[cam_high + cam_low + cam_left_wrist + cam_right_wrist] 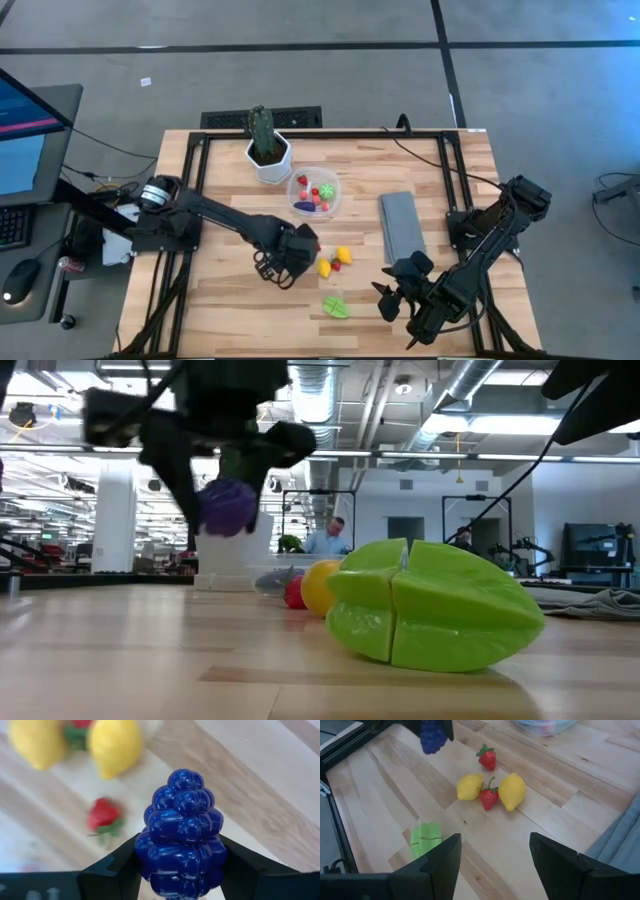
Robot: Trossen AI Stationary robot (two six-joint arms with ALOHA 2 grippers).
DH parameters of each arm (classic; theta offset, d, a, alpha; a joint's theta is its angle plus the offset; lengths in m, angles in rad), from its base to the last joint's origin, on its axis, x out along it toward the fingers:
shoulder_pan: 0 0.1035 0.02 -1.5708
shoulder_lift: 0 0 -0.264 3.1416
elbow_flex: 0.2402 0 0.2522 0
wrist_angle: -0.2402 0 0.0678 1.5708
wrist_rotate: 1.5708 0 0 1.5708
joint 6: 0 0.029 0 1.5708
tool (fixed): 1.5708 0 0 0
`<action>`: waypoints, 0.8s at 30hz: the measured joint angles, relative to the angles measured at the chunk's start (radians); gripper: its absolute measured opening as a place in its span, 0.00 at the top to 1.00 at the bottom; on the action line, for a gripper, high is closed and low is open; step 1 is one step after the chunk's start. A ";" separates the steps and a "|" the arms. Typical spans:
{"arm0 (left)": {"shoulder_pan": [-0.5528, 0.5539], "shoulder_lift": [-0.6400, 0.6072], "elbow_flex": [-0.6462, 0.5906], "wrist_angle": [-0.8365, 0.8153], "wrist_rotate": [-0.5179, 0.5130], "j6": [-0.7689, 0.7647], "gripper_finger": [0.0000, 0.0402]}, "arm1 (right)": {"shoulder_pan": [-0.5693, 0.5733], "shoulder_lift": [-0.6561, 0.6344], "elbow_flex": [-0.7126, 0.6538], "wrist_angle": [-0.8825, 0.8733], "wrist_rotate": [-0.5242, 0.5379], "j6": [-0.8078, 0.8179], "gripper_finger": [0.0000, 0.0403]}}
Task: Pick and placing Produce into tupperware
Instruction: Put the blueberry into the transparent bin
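**Left end effector holds a blue grape bunch above the worktop**

High view: The left end effector [290, 256] is over the middle of the wooden worktop [220, 300], but what it carries is hidden under its own dark body. Just to its right lie two yellow lemons [334, 260] with a red strawberry between them, too small to separate clearly. A green star fruit [336, 307] lies nearer the front edge. The tupperware [316, 193] stands behind the left end effector, beside the white pot [270, 160] with the cactus, and already contains several red, green and purple pieces. The right end effector [400, 296] waits at the front right, near the grey cloth [401, 227].

Low view: The star fruit [430, 615] fills the foreground and covers most of one lemon [320, 588] and one strawberry [293, 593]. The grape bunch [227, 506] hangs in the air, clear of the worktop, between dark fingers that are cut off at the top. The tupperware behind is hard to make out.

Left wrist view: The two fingers are clamped on both sides of the blue grape bunch [181, 835]. Below it the lemons [114, 745] and a strawberry [103, 815] are blurred.

Right wrist view: The fingers of the right end effector [495, 862] stand apart with nothing between them. Ahead lie the lemons [512, 791], two strawberries [488, 758] and the star fruit [425, 838]; the grape bunch [432, 737] is partly cut off, and only the rim of the tupperware [540, 726] shows.
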 joint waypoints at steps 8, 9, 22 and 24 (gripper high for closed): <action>0.077 0.000 0.115 -0.070 -0.049 0.009 0.52 | 0.000 0.000 0.000 0.000 0.000 -0.003 0.35; 0.089 0.000 0.128 -0.080 -0.058 0.014 0.52 | 0.000 0.000 0.000 0.000 0.000 -0.006 0.35; 0.260 -0.001 0.191 -0.106 -0.095 0.036 0.52 | 0.000 0.000 0.000 0.002 0.000 -0.018 0.35; 0.288 -0.001 0.191 -0.103 -0.095 0.036 0.53 | 0.000 0.000 0.000 0.002 0.000 -0.018 0.35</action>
